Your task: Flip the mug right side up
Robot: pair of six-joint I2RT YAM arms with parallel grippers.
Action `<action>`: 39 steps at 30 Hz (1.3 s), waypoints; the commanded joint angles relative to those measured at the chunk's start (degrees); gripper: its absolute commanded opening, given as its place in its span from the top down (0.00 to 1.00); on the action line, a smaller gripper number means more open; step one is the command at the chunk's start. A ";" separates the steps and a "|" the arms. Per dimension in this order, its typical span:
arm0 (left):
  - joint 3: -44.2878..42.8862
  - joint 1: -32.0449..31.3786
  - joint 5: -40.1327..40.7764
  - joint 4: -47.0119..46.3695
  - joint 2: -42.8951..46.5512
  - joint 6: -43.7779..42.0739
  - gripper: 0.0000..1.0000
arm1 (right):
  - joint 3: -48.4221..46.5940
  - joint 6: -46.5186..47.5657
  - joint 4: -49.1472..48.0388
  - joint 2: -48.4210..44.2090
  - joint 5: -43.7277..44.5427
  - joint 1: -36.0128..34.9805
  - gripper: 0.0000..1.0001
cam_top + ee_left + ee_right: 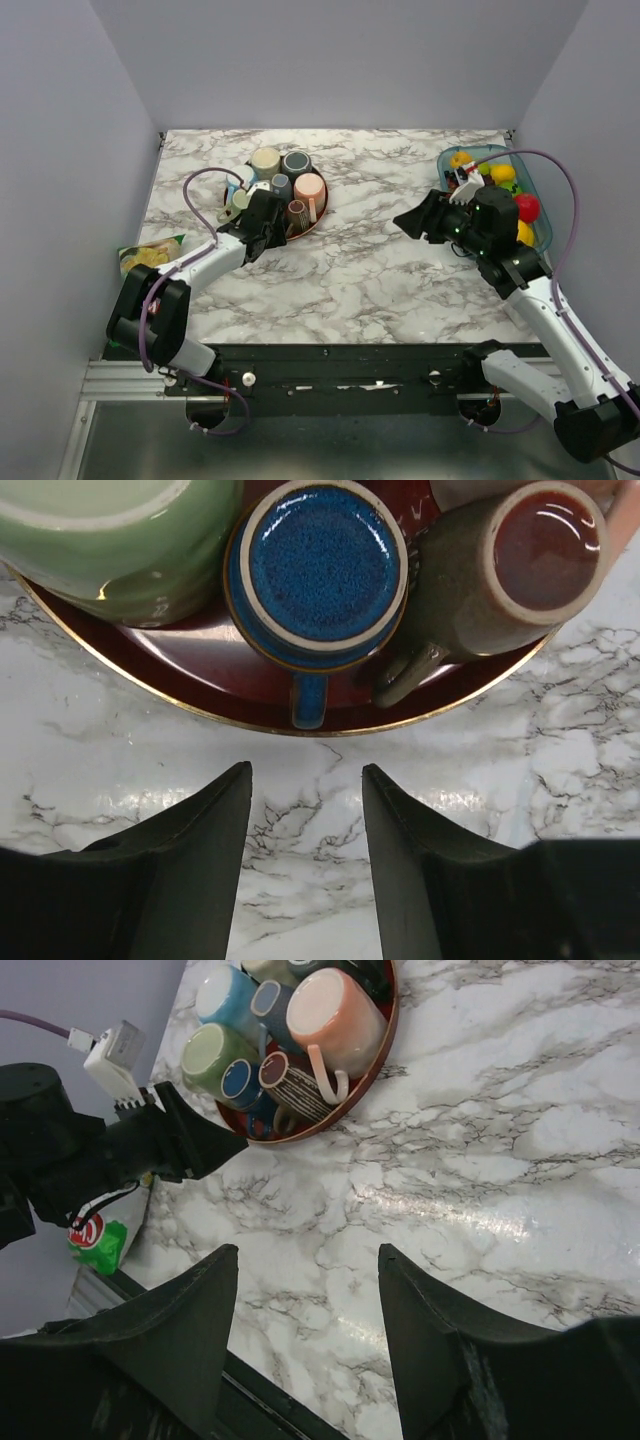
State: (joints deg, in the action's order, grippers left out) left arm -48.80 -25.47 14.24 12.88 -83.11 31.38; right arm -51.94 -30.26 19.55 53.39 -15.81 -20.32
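My left gripper (306,780) hangs over the worktop (520,780), just short of the tray (190,680) rim. Its jaws are part-way open w/ nothing between them.

The mug I take to be the job, the blue mug (320,575), sits straight ahead on the near side of the tray, bottom up. I'm looking at its speckled blue base inside a pale foot ring, mouth down on the red tray. Its handle (310,698) points back at me, almost on the centre line between my jaws.

To do this well, I'd go for the handle or the wall right by it, since the body is hemmed in. The green mug (110,540) is close on one side, touching or nearly so. The brown mug (500,580) is close on the other, its own handle angled into the gap. My jaws look wide enough for the handle, prob. not for the whole body.

I'd clear the tray rim on the way in, grip firm, and lift straight up before rotating so the neighbours don't get knocked. Then roll approx. half a turn and set it down mouth up. The surface looks glazed — it could slip.

My right gripper (308,1260) is well off on the other side, above bare worktop, jaws apart and empty — not needed for this step, imo.
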 commanded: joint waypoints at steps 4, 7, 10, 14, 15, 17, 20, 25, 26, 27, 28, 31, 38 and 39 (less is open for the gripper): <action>-3.67 -0.72 6.24 -5.67 -4.86 -0.53 0.49 | -0.09 -1.38 2.07 -2.58 2.63 -0.51 0.34; -3.94 -0.80 7.38 -5.94 -6.62 -0.09 0.53 | -0.53 -1.03 2.77 -2.32 3.15 -0.51 0.34; -4.99 -0.89 8.17 -5.33 -8.55 0.00 0.53 | -0.88 -1.03 2.77 -2.06 2.89 -0.51 0.34; -5.43 -0.98 8.61 -5.24 -9.61 0.00 0.54 | -0.09 -1.03 2.86 -2.85 3.16 -0.51 0.34; -5.35 -0.98 8.87 -5.33 -9.70 -0.09 0.54 | 0.17 -1.03 2.86 -3.02 3.24 -0.60 0.34; -5.26 -0.98 9.93 -5.41 -9.70 -0.09 0.55 | 0.35 -1.03 2.95 -3.20 3.51 -0.60 0.34; -5.00 -0.98 10.81 -5.59 -9.70 0.26 0.55 | 0.26 -0.77 3.04 -3.20 2.90 -0.60 0.38; -5.08 -1.07 11.34 -6.65 -10.49 0.26 0.60 | 0.26 -0.59 3.48 -3.81 3.42 -0.51 0.39; -5.34 -0.98 11.42 -6.73 -10.75 0.26 0.62 | 0.26 -0.50 3.65 -3.90 3.59 -0.51 0.39; -5.34 -0.98 11.51 -6.82 -10.93 0.18 0.64 | 0.26 -0.50 3.91 -4.16 3.68 -0.60 0.39; -5.43 -1.07 11.60 -6.82 -11.19 0.26 0.66 | 0.44 -0.41 4.00 -4.25 3.95 -0.51 0.39; -5.43 -1.07 10.99 -7.26 -11.72 0.44 0.70 | 0.96 -0.59 4.09 -4.69 4.30 -0.60 0.39; -5.43 -1.07 11.60 -6.38 -12.08 0.61 1.00 | 1.58 -0.85 4.09 -4.87 4.91 -0.60 0.39; -5.43 -1.07 11.51 -6.21 -11.90 0.62 1.00 | 1.67 -0.85 4.18 -4.96 5.00 -0.60 0.39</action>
State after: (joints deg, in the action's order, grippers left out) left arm -53.23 -26.76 22.65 6.85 -94.15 31.35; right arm -51.24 -31.07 22.79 49.32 -12.67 -20.58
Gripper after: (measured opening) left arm 0.239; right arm 0.610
